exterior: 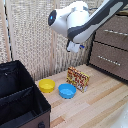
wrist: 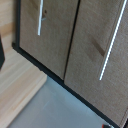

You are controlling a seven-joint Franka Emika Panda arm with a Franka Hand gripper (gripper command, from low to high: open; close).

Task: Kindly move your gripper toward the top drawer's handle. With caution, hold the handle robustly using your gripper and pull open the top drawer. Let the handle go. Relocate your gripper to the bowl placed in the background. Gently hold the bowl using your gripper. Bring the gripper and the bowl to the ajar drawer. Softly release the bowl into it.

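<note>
We see the arm high in the exterior view, reaching in from the upper right. The gripper hangs below it, in the air above the box, touching nothing. Its fingers are too blurred for us to say whether they are wide or narrow, so we cannot tell. The wrist view shows the tip of one at its left edge.

The dresser stands at the exterior view's right. We see 2 drawer fronts there, both flush, each with a silver bar. The upper one is the drawer with the handle; the frame cuts off above it, so we cannot confirm it is the top one. The gripper is well apart from it.

The wrist view shows 2 wood fronts with 2 silver bars, a dark edge and pale floor. We cannot tell which drawers these are.

The yellow bowl sits on the wooden table, just beside the blue bowl. A black case fills the lower left.
</note>
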